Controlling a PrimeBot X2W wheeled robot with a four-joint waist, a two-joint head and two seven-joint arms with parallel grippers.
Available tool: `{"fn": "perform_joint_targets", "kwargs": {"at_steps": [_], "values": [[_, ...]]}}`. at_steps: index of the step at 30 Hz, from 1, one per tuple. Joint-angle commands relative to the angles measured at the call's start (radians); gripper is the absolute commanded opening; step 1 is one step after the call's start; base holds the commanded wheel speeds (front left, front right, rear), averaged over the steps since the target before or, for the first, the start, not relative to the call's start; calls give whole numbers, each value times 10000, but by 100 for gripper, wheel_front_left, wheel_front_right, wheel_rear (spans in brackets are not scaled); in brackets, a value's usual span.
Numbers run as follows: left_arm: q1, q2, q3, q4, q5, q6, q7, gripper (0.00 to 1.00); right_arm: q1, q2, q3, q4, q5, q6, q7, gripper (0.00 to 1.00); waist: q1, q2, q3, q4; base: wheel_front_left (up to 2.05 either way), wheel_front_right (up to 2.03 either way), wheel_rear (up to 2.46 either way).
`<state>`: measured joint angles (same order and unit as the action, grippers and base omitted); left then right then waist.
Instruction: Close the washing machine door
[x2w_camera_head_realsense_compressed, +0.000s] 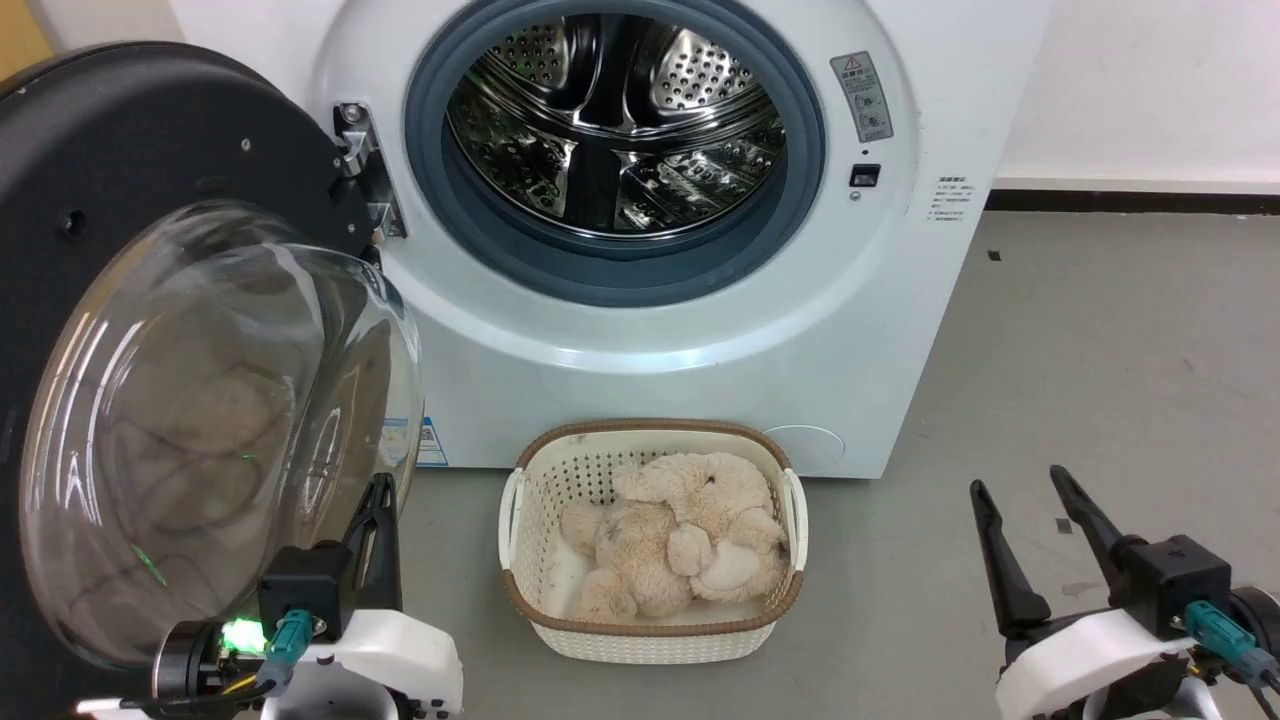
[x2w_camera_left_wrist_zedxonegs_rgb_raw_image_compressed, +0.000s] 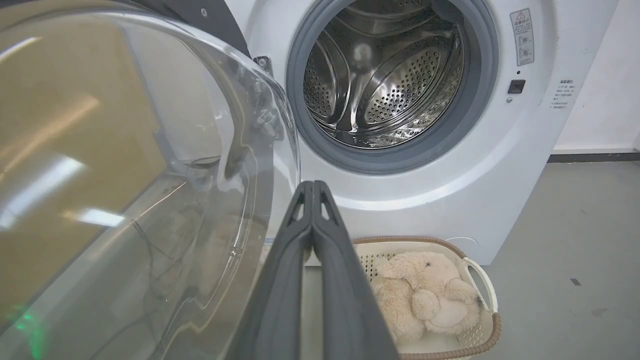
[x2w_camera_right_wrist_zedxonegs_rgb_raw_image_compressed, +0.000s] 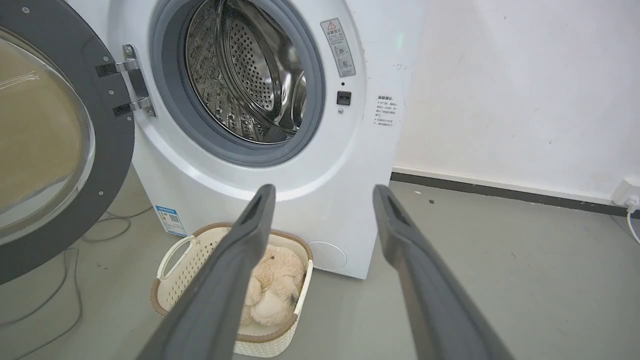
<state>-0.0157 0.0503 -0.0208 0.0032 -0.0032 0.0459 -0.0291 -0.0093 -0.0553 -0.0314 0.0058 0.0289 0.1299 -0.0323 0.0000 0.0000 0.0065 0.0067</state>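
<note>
One washing machine (x2w_camera_head_realsense_compressed: 700, 380) stands with its single door (x2w_camera_head_realsense_compressed: 130, 150) swung wide open on the left-side hinge (x2w_camera_head_realsense_compressed: 360, 170). The door's glass bowl (x2w_camera_head_realsense_compressed: 200, 420) bulges toward the robot, and the steel drum (x2w_camera_head_realsense_compressed: 610, 120) is exposed. Two grippers show. The left gripper (x2w_camera_left_wrist_zedxonegs_rgb_raw_image_compressed: 313, 186), fingers pressed together and empty, is just beside the glass bowl's lower edge. The right gripper (x2w_camera_head_realsense_compressed: 1016, 480), fingers spread apart and empty, hangs over the floor (x2w_camera_head_realsense_compressed: 1100, 350). One basket (x2w_camera_head_realsense_compressed: 650, 640) holds one plush toy (x2w_camera_head_realsense_compressed: 680, 540).
</note>
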Motion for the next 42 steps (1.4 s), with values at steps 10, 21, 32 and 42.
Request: {"fn": "perform_joint_targets", "kwargs": {"at_steps": [10,21,32,42], "values": [[-493,179,-114,-409,3,240,-311,0,3,12,-260,-8,188,2,-286,100,0,0,71,282,0,0,0],[-1311,341,-85,-1157,-162,157,-541,0,24,16,-500,-1,300,3,-515,100,0,0,144,894,0,0,0],[-2350,216,510,-1586,-742,-268,-771,0,34,21,-756,7,355,3,-744,100,0,0,232,1822,0,0,0],[-3269,110,1570,-1892,-1344,-778,-959,0,-44,24,-777,95,318,4,-931,100,0,0,415,2517,0,0,0]]}}
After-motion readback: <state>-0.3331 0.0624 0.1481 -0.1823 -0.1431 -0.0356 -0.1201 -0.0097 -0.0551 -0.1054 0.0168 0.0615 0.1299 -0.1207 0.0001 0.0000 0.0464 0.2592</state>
